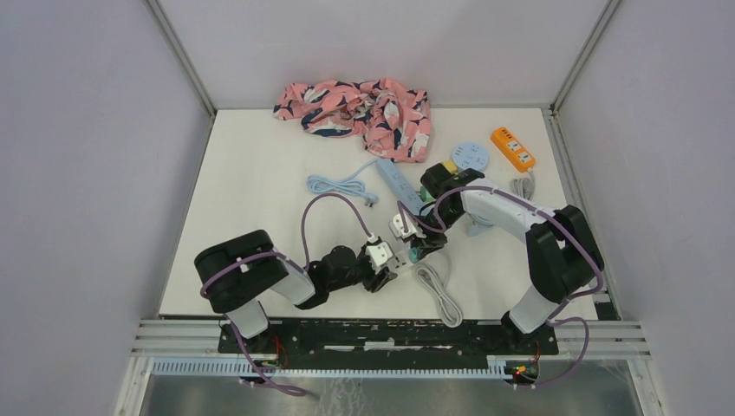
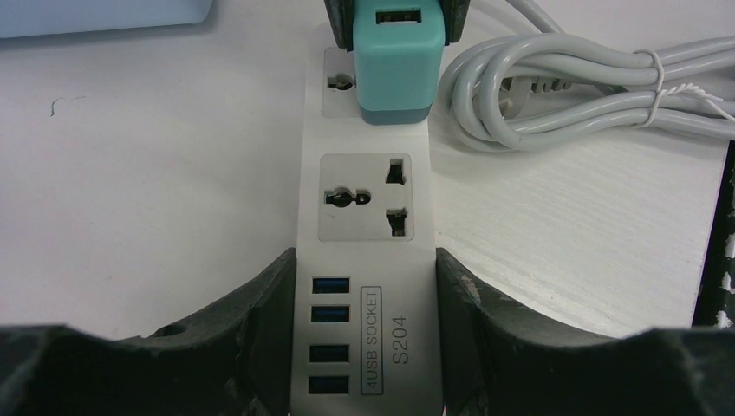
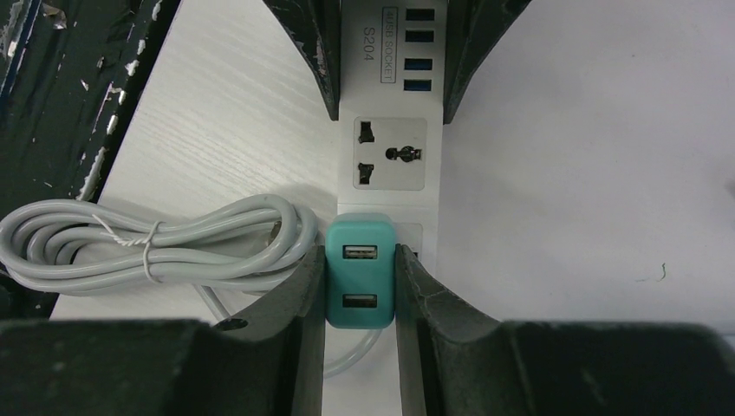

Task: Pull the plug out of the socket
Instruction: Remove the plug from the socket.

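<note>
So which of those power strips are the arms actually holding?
The white power strip with the teal plug: left gripper clamps its USB end, right gripper the plug. The light blue strip and orange strip lie untouched.

Robot test cell in a lab, white table [image 1: 260,173] boxed in by plain pale walls [image 1: 87,173] on metal posts [image 1: 184,61], left arm [image 1: 260,277] and right arm [image 1: 537,234] bolted to a slotted rail [image 1: 390,334], loose practice items, patterned cloth [image 1: 355,108], orange power strip [image 1: 512,148], coiled grey cable [image 1: 438,290].

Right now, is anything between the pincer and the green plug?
No. The right pincer is shut on the teal plug, touching both sides, and the left pincer holds the power strip. Nothing visible blocks pulling it off.
</note>
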Controlling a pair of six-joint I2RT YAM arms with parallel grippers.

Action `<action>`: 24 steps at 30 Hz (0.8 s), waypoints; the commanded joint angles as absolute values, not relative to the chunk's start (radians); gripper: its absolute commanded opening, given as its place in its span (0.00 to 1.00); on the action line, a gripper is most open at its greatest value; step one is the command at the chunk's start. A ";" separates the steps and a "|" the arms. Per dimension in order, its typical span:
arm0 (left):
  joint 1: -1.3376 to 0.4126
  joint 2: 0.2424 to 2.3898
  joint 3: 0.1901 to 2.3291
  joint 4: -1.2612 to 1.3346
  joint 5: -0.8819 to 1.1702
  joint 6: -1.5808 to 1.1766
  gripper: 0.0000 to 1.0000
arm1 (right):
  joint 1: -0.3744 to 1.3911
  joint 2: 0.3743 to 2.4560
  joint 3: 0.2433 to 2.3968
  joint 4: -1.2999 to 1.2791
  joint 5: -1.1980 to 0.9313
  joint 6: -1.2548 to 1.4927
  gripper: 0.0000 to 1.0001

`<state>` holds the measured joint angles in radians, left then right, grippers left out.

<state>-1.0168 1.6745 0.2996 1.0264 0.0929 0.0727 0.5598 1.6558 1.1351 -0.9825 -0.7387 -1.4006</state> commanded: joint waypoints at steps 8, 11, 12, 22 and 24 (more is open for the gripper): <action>-1.013 1.696 0.302 1.006 0.077 0.048 0.03 | 0.480 1.625 1.164 -1.147 -0.992 -1.566 0.00; -1.014 1.691 0.302 1.005 0.077 0.043 0.03 | 0.514 1.633 1.159 -1.150 -0.995 -1.578 0.00; -1.013 1.691 0.302 1.005 0.079 0.042 0.03 | 0.531 1.633 1.157 -1.133 -0.993 -1.553 0.00; -1.013 1.681 0.307 0.983 0.079 0.037 0.03 | 0.604 1.624 1.190 -1.028 -0.931 -1.356 0.00; -1.013 1.680 0.306 0.983 0.080 0.037 0.03 | 0.561 1.623 1.200 -1.057 -0.932 -1.380 0.00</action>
<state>-1.0168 1.6714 0.2996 1.0271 0.1078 0.0578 0.5640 1.6501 1.1465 -1.0080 -0.7525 -1.3933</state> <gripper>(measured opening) 0.585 0.332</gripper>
